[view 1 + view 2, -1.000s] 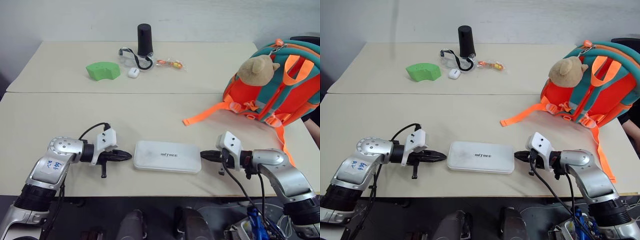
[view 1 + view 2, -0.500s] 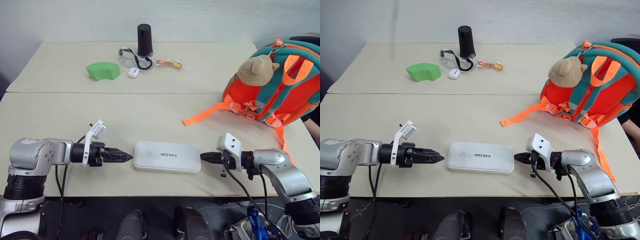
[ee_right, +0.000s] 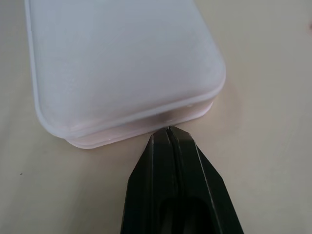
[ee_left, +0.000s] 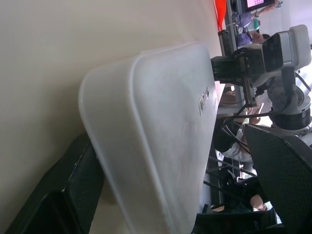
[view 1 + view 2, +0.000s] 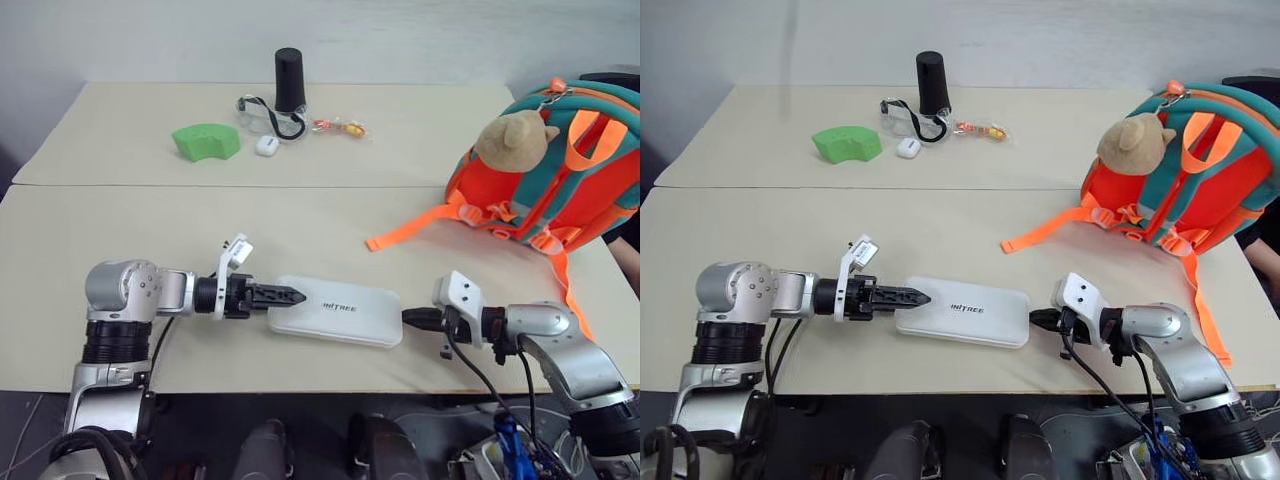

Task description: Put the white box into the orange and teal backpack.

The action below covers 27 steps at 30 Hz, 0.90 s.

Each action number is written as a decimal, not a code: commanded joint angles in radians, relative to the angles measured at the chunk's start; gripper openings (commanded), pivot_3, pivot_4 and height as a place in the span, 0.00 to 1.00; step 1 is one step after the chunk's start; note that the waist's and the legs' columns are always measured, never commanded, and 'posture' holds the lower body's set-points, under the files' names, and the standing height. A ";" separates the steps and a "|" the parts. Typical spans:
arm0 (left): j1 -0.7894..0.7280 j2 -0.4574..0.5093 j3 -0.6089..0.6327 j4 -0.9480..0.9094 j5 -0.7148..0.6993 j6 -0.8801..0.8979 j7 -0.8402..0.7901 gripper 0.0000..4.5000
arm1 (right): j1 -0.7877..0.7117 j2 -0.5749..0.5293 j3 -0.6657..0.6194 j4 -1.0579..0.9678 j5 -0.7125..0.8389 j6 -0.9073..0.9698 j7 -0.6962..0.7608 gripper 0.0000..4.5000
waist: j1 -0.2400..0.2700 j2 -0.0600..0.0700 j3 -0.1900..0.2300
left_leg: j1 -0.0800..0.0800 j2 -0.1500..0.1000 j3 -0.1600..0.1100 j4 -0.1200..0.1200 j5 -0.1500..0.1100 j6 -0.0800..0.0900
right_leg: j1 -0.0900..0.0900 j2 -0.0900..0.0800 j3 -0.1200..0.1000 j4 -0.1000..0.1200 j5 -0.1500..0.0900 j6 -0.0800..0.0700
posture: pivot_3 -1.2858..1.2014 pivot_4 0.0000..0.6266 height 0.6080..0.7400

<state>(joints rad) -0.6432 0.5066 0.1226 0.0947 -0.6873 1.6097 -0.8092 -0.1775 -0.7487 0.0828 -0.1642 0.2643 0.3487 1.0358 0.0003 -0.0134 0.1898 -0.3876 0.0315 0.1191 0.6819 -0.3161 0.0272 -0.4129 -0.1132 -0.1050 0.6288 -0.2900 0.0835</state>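
- Beige desk (image 5: 130, 230) carries the job: left end effector (image 5: 285, 295), jaws spread wide, straddles the near-left end of the white box (image 5: 340, 311), one finger (image 4: 73, 185) underneath
- Right end effector (image 5: 412, 318), pinched closed, braces the opposite end
- Best to close squarely on the edge before lifting, keeping the box level
- Orange and teal backpack (image 5: 560, 180) stands well apart, far right

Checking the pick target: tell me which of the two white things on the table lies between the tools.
The white box, the large flat case at the near edge. The small white oval gadget sits far back beside the green block.
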 commanded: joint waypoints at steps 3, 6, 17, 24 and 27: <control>-0.054 -0.060 -0.065 0.006 -0.051 0.005 0.009 1.00 | 0.022 -0.002 0.008 -0.034 -0.012 -0.011 -0.006 0.00 | 0.000 0.000 0.000 | 0.001 0.000 0.000 0.000 0.000 0.000 | 0.001 0.000 0.000 0.000 0.000 0.000 | 0.52 0.24 1.00; -0.091 -0.076 -0.079 0.036 -0.045 0.004 0.002 1.00 | 0.030 0.000 0.006 -0.041 -0.013 -0.011 -0.011 0.00 | 0.000 0.000 0.000 | 0.001 0.000 0.000 0.000 0.000 0.000 | 0.000 0.000 0.000 -0.001 0.000 0.000 | 0.52 0.24 1.00; -0.135 -0.053 -0.095 0.083 -0.068 -0.003 -0.049 0.45 | 0.080 0.003 -0.005 -0.069 -0.013 -0.022 -0.044 0.00 | 0.000 0.000 0.000 | 0.001 0.000 0.000 0.000 0.000 -0.001 | 0.001 0.000 0.000 -0.001 0.000 0.000 | 0.52 0.24 1.00; -0.094 -0.026 -0.073 0.028 -0.089 -0.061 -0.072 0.28 | 0.116 -0.002 -0.074 -0.116 0.036 0.008 -0.072 0.00 | 0.000 0.000 0.000 | 0.001 0.000 0.000 0.000 0.000 -0.001 | 0.001 -0.001 0.000 -0.001 0.000 0.000 | 0.52 0.24 1.00; -0.097 0.026 -0.051 0.005 -0.103 -0.113 -0.110 0.28 | 0.156 -0.017 -0.210 -0.153 0.134 0.067 -0.083 0.00 | 0.002 -0.001 0.000 | 0.000 0.000 0.000 0.000 0.000 -0.001 | 0.000 -0.001 0.000 -0.001 0.000 0.000 | 0.52 0.24 1.00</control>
<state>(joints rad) -0.7316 0.5053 0.0294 0.1565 -0.7450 1.5361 -0.8707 -0.0291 -0.7487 -0.0250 -0.2706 0.3305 0.3839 0.9637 0.0019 -0.0140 0.1896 -0.3873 0.0313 0.1187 0.6820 -0.3157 0.0265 -0.4128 -0.1140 -0.1047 0.6279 -0.2901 0.0834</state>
